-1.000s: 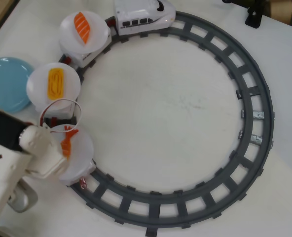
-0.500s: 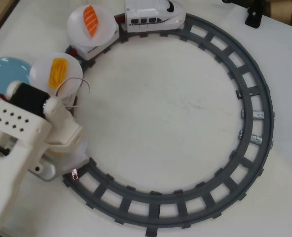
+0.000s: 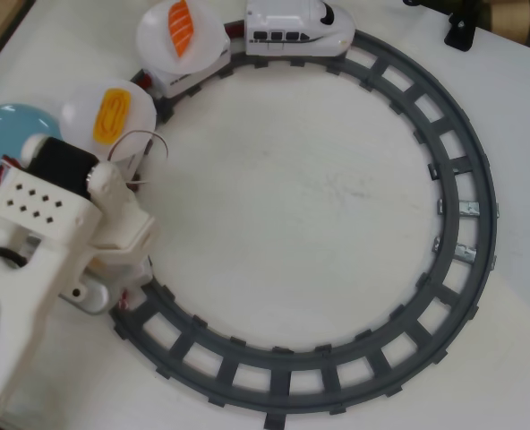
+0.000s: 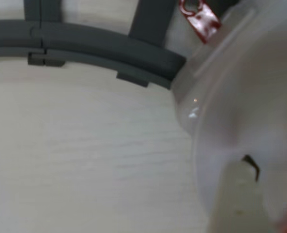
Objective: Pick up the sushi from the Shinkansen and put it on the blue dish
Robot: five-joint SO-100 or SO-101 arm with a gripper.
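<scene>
The glossy white Shinkansen (image 3: 296,29) is sitting on ridged grey track (image 3: 466,206); the claw's state is hidden, so I cannot tell.

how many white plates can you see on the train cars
2 in the overhead view: one plate carrying orange salmon behind the Shinkansen, one plate with the yellow egg piece farther left. The arm covers the track below, so a third may be hidden.

A hobby tabletop: toy track (image 3: 444,296) loops on a white table (image 3: 310,206).
</scene>
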